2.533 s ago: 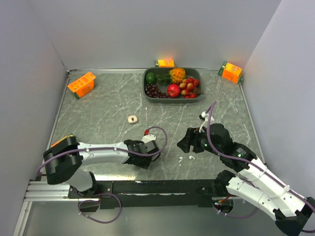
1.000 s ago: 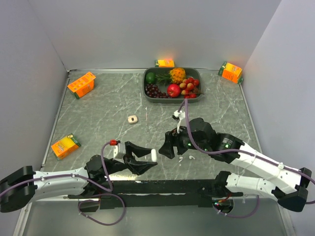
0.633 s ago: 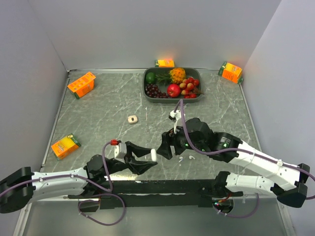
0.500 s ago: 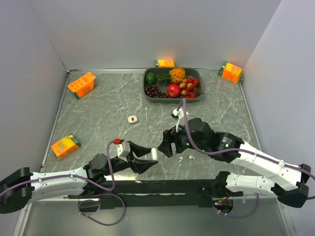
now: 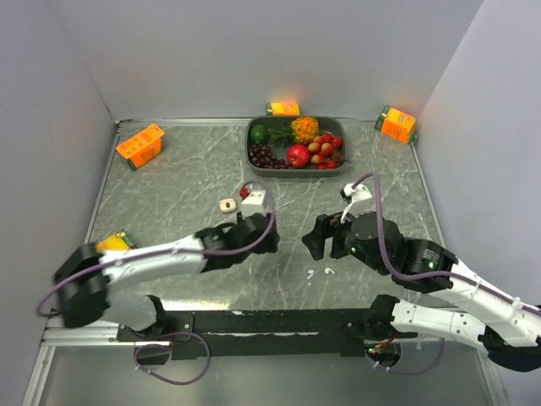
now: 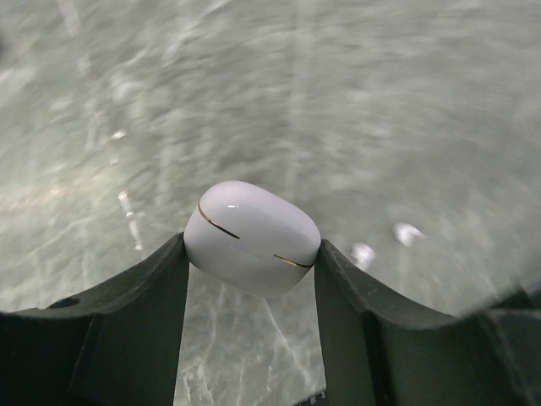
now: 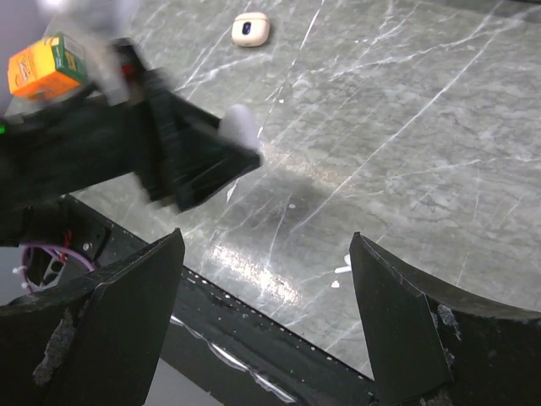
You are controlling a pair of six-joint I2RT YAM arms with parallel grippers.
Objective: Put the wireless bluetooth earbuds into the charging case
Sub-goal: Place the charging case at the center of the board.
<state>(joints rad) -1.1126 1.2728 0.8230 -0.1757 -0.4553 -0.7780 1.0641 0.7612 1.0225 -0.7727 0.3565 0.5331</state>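
Our left pincer (image 6: 252,245) clamps a white pod (image 6: 254,224), with the case (image 5: 226,204) at its ten o'clock on the desk (image 5: 169,190). We should lower the gaping, empty right pincer (image 7: 266,237) squarely onto the earbuds (image 5: 325,271) at its five o'clock.

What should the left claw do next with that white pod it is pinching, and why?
Probably lower it onto the table beside the two tiny white bits. The left claw pinches the white pod above the surface, its gold seam looks shut, and the right claw hangs open nearby, free to help.
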